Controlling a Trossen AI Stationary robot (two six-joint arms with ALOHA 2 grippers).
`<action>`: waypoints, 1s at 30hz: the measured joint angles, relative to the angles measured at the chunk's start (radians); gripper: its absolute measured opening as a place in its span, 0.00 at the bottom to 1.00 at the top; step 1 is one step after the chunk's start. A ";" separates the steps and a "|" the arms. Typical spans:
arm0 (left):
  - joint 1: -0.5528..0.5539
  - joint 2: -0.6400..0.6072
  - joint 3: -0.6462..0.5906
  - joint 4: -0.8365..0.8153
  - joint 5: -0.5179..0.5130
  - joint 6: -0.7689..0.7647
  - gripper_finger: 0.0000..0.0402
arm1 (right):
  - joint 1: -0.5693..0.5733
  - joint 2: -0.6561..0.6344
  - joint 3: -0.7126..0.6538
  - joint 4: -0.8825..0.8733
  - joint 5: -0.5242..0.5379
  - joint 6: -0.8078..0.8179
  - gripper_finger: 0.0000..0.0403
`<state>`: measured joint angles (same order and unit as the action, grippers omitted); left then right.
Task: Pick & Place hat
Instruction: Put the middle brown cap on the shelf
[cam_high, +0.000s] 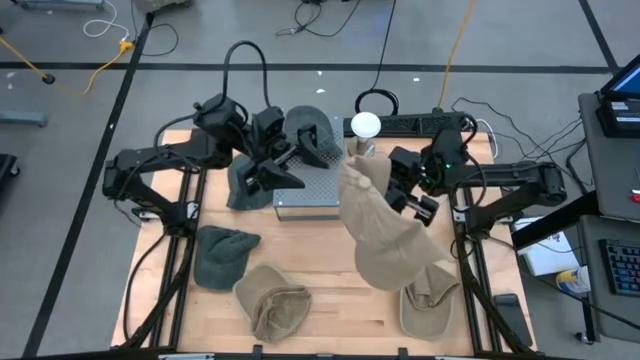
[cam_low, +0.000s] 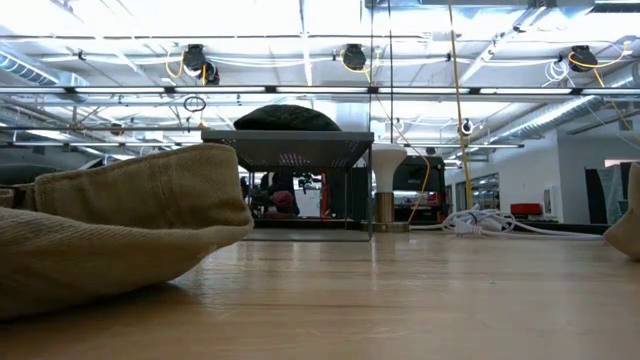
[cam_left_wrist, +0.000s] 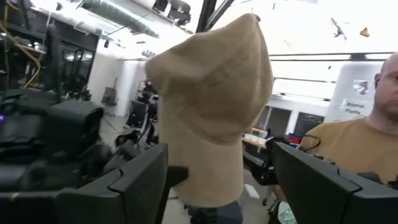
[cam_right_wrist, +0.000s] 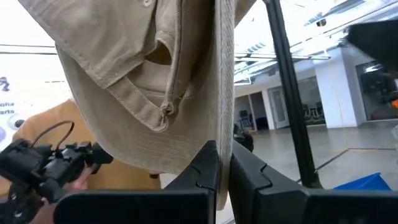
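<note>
My right gripper (cam_high: 392, 186) is shut on a tan cap (cam_high: 385, 232), which it holds up beside a grey metal stand (cam_high: 306, 190). The right wrist view shows the cap's inside and back strap (cam_right_wrist: 163, 107). A dark green hat (cam_high: 311, 136) lies on top of the stand, also visible in the low view (cam_low: 288, 117). Left of the stand, another dark hat lies on the table; my left gripper (cam_high: 272, 166) hovers part open, well above the stand. Through its own camera it faces the tan cap (cam_left_wrist: 211, 106). A white head form (cam_high: 365, 126) stands beside the stand. My right gripper pinches a thin stitched edge of the tan cap (cam_right_wrist: 225, 124) between its two shut fingers (cam_right_wrist: 205, 168). It reaches in from the table's right. The cap hangs slack from the hold and drapes toward the near edge; whether its lower end (cam_high: 400, 270) rests on anything I cannot tell.
On the near part of the wooden table (cam_high: 340, 305) lie a green beanie (cam_high: 224, 256), a tan hat (cam_high: 272, 298) and a tan cap (cam_high: 430, 296). The tan hat fills the low view's left (cam_low: 120, 235). A person (cam_left_wrist: 364, 152) stands at the near side of the table. Cables run along the far edge.
</note>
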<state>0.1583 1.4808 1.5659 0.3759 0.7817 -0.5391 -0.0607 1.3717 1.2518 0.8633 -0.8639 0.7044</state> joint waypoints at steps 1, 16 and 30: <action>-0.005 0.009 0.014 0.000 -0.001 -0.002 0.73 | -0.005 0.004 0.005 0.002 0.006 0.007 0.02; -0.037 0.086 0.116 -0.022 -0.096 -0.083 0.73 | -0.012 0.006 0.010 0.000 0.050 0.081 0.02; -0.044 0.082 0.117 -0.061 0.026 -0.100 0.73 | -0.012 0.005 0.010 0.000 0.040 0.383 0.02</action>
<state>0.1140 1.5633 1.6833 0.3145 0.8081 -0.6392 -0.0723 1.3769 1.2613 0.8631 -0.8242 1.0876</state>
